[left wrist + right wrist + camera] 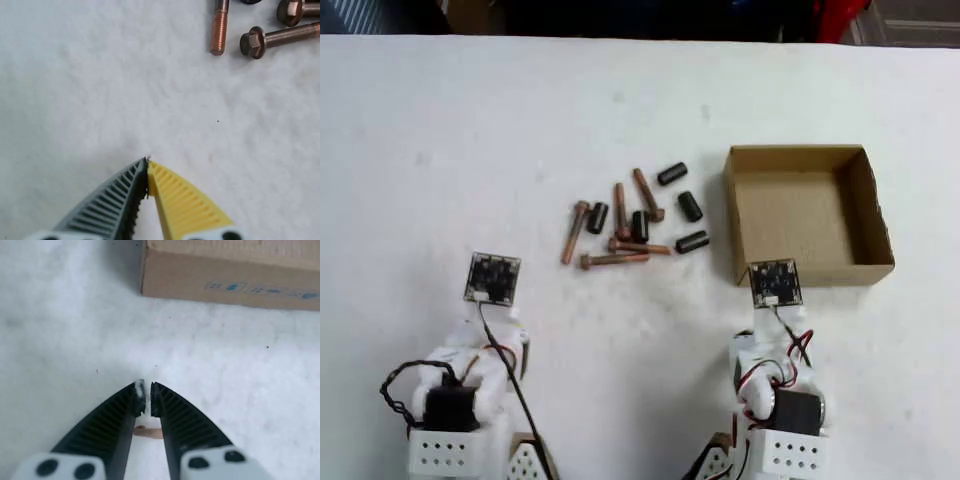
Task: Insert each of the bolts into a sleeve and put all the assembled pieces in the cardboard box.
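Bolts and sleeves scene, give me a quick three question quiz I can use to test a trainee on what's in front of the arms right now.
1. True or false: the cardboard box already holds an assembled piece.
2. How many black sleeves lie on the table? A) three B) five C) eight
3. Fill in the gap: the left claw is ___ and holds nothing.

Key: 1 false; 2 B; 3 shut.
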